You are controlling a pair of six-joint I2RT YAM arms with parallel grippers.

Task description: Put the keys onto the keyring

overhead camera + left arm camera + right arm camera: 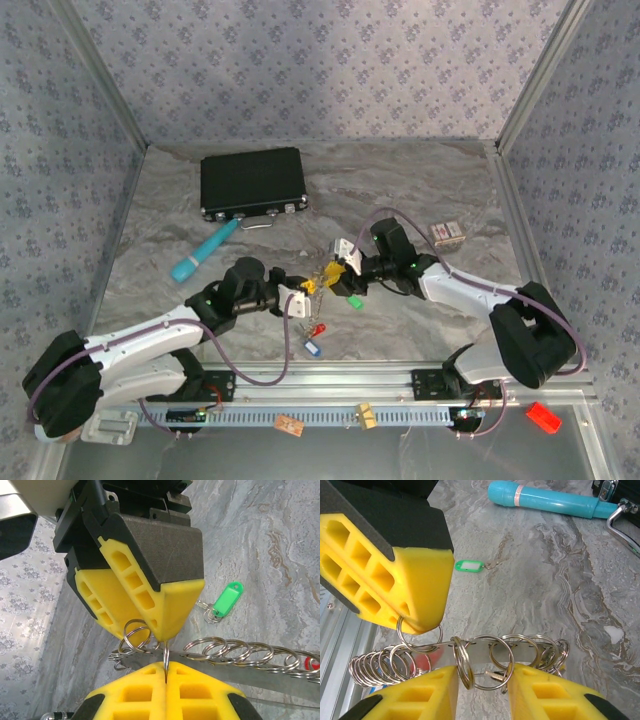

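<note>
table (420,190) grey, marbled veining | walls (300,60) blue-grey, small floral print | case (252,182) black | tube (203,251) teal, pale band | green key (227,599) | red key (319,330) | blue key (311,348) | keyring (461,666) silvery | left gripper (165,672), right gripper (482,675) yellow on black | block (543,416) red | left arm (140,342) white, black joints

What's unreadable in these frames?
Left wrist: keyring and red key cut off by right edge.
Right wrist: black case cut off by top-right corner.
Top external: keyring too small, crowded between left end effector and right end effector.
</note>
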